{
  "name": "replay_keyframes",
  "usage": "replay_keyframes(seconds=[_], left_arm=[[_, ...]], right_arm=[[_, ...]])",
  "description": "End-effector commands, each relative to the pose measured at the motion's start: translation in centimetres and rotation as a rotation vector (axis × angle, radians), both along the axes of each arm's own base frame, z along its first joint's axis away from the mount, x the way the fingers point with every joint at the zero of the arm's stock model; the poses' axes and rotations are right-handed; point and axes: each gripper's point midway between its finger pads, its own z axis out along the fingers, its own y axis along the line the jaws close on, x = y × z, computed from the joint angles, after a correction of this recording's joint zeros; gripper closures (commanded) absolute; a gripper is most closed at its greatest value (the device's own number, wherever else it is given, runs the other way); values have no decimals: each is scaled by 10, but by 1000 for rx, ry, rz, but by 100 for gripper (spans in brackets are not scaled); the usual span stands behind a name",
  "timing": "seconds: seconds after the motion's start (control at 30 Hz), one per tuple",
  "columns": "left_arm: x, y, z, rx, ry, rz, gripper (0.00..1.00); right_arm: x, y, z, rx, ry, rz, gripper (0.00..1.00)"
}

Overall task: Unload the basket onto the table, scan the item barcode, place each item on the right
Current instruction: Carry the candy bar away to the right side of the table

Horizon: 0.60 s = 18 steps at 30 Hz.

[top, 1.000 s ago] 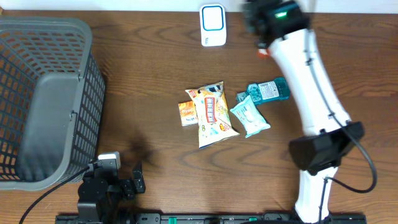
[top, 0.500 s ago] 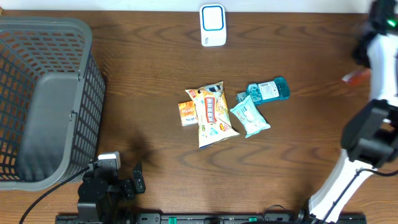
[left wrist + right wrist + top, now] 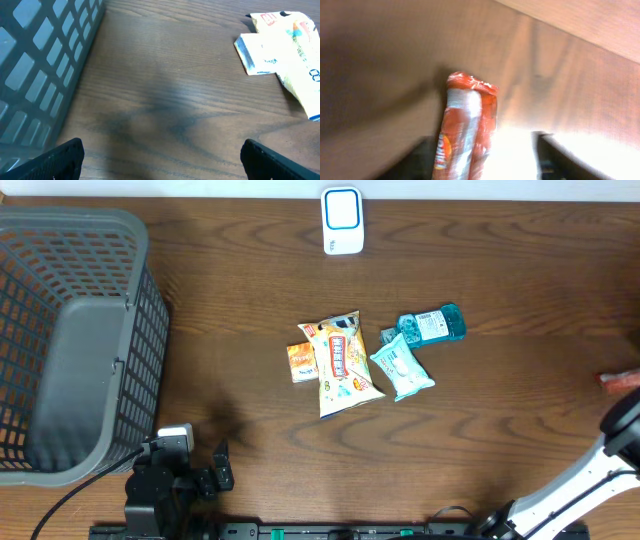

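Two grippers are gaping: the left gripper (image 3: 161, 156) wide beside the basket (image 3: 35, 60), holding nothing; the right gripper (image 3: 487, 157) is straddling the red packet (image 3: 466, 120), unclamped, at the scene's right edge, well apart from the scanner (image 3: 342, 220)

even overhead light, wrist view blurred, glare

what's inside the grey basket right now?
From overhead, the grey basket shows only its bare floor, with no items on it. Its slanting mesh walls cover the floor's edges, so those can't be checked.
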Motion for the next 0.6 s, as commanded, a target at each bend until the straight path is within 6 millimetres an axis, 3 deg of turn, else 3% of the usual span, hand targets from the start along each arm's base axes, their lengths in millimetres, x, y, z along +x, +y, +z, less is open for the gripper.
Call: replay_keyframes(seconds=[0.0, 0.1, 0.2, 0.3, 0.4, 0.47, 0.57], left_arm=[[0, 2, -2, -1, 6, 16, 0], [0, 2, -2, -1, 6, 16, 0], [0, 2, -2, -1, 6, 16, 0], [0, 2, -2, -1, 6, 16, 0], [0, 2, -2, -2, 6, 16, 0], [0, 2, -2, -2, 6, 16, 0], [0, 2, -2, -2, 6, 16, 0]], right_arm=[[-7, -15, 47, -49, -60, -30, 1], [8, -3, 72, 27, -183, 24, 1], [50, 36, 101, 203, -442, 172, 1], [88, 97, 137, 413, -672, 355, 1], [106, 157, 162, 584, -770, 507, 1], [110, 191, 166, 654, -758, 606, 1], [111, 244, 158, 728, -647, 781, 1]])
